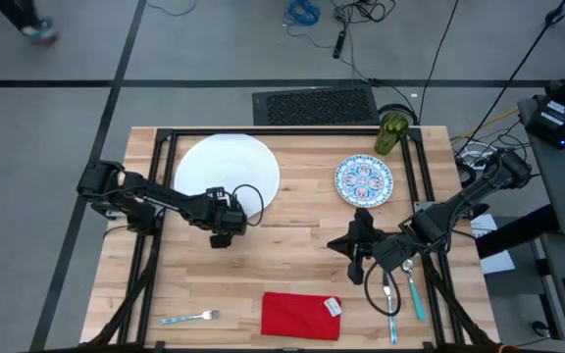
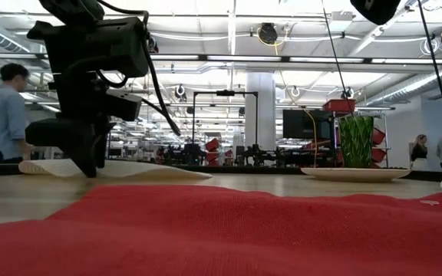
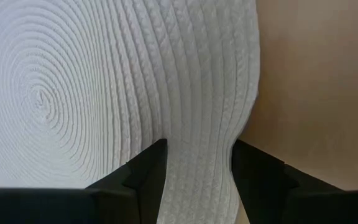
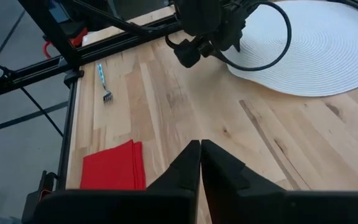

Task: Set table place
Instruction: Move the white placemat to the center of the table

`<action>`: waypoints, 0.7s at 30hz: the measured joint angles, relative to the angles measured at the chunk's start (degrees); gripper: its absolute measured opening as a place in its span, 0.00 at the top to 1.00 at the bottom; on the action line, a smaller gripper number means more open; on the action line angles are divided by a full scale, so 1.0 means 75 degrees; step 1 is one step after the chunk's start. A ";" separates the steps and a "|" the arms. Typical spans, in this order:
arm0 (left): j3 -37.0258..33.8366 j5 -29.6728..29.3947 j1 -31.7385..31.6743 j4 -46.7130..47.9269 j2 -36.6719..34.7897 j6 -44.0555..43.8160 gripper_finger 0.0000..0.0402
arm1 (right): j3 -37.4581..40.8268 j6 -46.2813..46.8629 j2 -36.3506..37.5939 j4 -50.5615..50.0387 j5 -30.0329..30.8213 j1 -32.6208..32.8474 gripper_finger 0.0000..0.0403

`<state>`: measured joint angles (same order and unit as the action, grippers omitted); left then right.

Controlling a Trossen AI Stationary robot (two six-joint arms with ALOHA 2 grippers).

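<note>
Looking straight down, the left gripper (image 1: 228, 224) sits at the near edge of the white mat (image 1: 226, 167) — a woven round piece, not a hard plate — on the far left of the table (image 1: 292, 270). The right gripper (image 1: 358, 245) hovers mid-table, beside the knife (image 1: 387, 294) and spoon (image 1: 415, 294) at the right. The blue plate (image 1: 364, 180) and cup (image 1: 391, 133) wait at the far right; the napkin (image 1: 300, 315) and fork (image 1: 190, 317) lie along the near edge. Bare wood between mat and napkin leaves room to drag the mat toward the middle, probably the next move.

From table height, the napkin fills the foreground and the left gripper stands down at the mat's rim.

The left wrist view shows its fingers (image 3: 143, 177) parted, the mat's edge buckled up between them — a pinch for pulling, likely.

The right wrist view shows the right fingers (image 4: 188, 165) pressed together, holding nothing, above open wood.
</note>
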<state>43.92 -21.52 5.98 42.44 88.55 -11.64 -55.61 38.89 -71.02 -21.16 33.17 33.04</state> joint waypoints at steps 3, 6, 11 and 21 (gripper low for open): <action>0.0000 0.0184 0.0003 0.0007 0.0000 -0.0108 0.61 | 0.0000 0.0003 0.0000 0.0001 0.0000 0.0000 1.00; 0.0000 0.0596 0.0003 0.0011 0.0000 -0.0517 0.71 | 0.0000 0.0003 0.0000 0.0001 0.0000 0.0000 1.00; 0.0000 0.0923 0.0003 0.0007 0.0000 -0.0664 0.97 | 0.0000 -0.0003 0.0000 0.0057 0.0001 0.0000 1.00; 0.1194 0.2113 0.0146 0.0090 0.0000 -0.0791 1.00 | 0.0003 -0.0063 0.0000 0.0115 0.0003 0.0000 1.00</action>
<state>52.87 -5.67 7.07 43.12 88.55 -17.57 -55.59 38.42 -71.02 -20.29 33.19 33.04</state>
